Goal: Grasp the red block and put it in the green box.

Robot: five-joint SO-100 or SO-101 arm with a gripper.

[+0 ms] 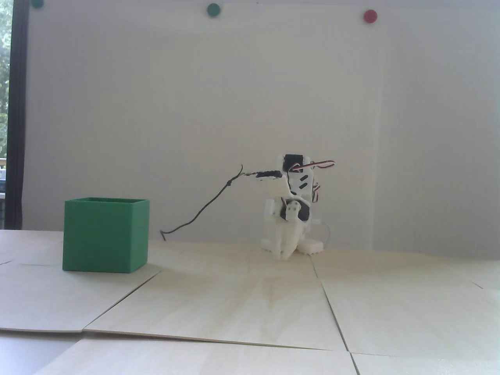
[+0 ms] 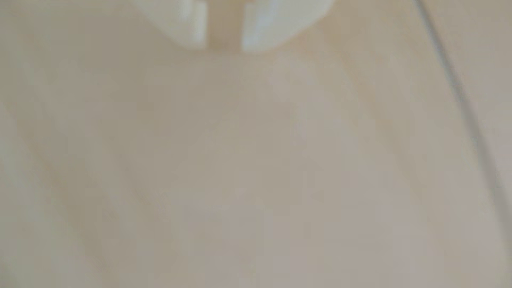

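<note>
Matte green box [image 1: 105, 234], open-topped.

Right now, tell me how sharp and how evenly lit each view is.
Fixed view: soft but readable, pale backlit wall, bright window strip at the left edge, the green box casting a faint shadow to its right on the table. Wrist view: heavily blurred; only the white gripper at the top edge and a dim seam at the right show.

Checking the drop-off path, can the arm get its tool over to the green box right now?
Probably yes: the tool hangs low near the table, and only a thin black cable hangs between it and the open-topped green box. Actual reach can't be judged.
</note>
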